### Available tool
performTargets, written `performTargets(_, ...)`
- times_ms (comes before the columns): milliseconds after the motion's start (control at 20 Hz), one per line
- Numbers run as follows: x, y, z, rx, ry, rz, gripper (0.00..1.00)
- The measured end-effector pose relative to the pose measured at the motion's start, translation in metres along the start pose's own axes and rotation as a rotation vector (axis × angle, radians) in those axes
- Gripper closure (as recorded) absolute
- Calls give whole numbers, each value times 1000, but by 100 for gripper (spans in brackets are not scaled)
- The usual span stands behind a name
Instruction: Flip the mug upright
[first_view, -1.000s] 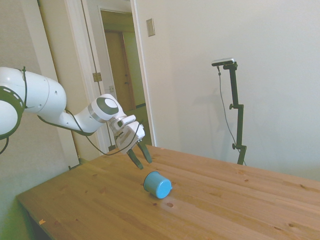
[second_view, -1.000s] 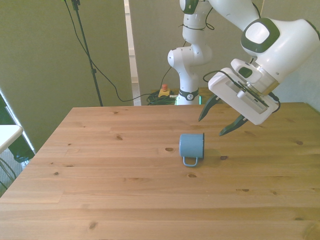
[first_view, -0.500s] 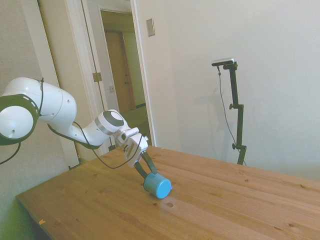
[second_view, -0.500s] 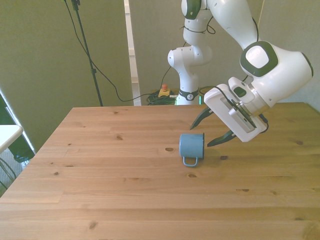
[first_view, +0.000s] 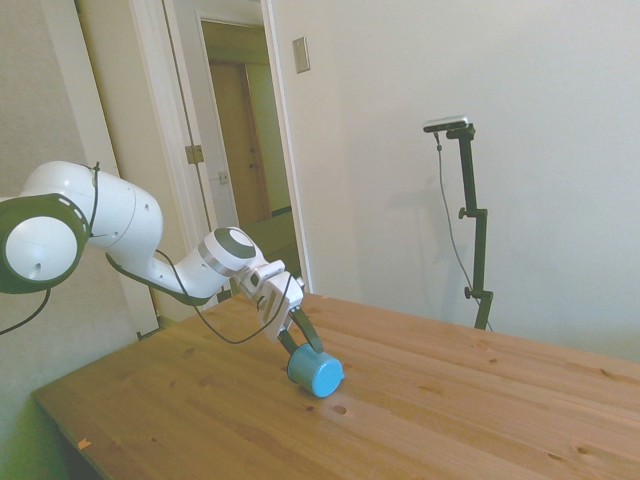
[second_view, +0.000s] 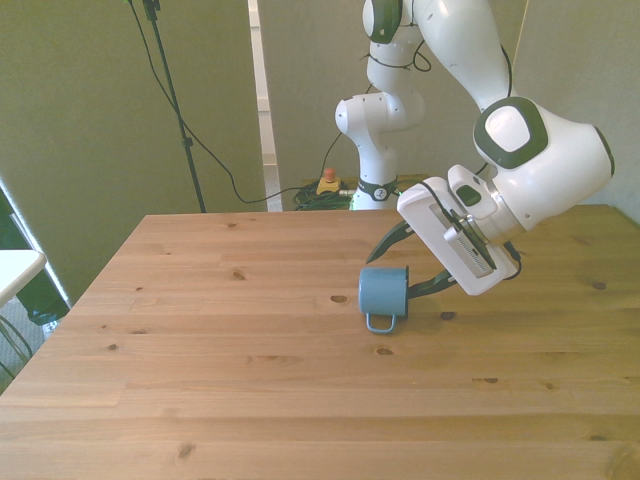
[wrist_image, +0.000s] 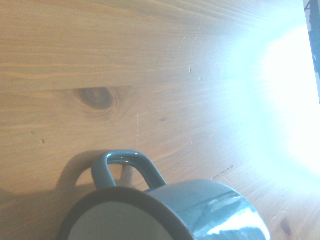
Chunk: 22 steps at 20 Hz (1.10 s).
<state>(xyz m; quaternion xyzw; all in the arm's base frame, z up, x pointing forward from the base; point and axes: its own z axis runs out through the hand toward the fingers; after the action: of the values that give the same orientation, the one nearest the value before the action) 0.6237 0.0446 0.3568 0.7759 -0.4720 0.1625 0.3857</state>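
Room: pale walls, an open doorway (first_view: 245, 180).
Wooden table (second_view: 250, 400): knotted pine planks, glare patch in wrist view.
Gripper (second_view: 408, 272): open wide, fingers straddling the mug's mouth end, holding nothing.
Mug (second_view: 384, 293): lying on its side mid-table, handle (second_view: 381, 322) flat on the wood.
Legible writing: none.

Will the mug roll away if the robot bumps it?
Probably not far. The mug lies on its side on the table, so its round body could roll, but its handle rests against the wood and would likely stop it. It looks stiff and glossy, so it may slip between the gripper's fingers.
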Motion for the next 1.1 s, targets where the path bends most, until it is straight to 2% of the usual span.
performTargets(50, 0, 0, 1, -2, 1, 2, 100)
performTargets(1100, 2, -2, 10, -28, 29, 13, 100)
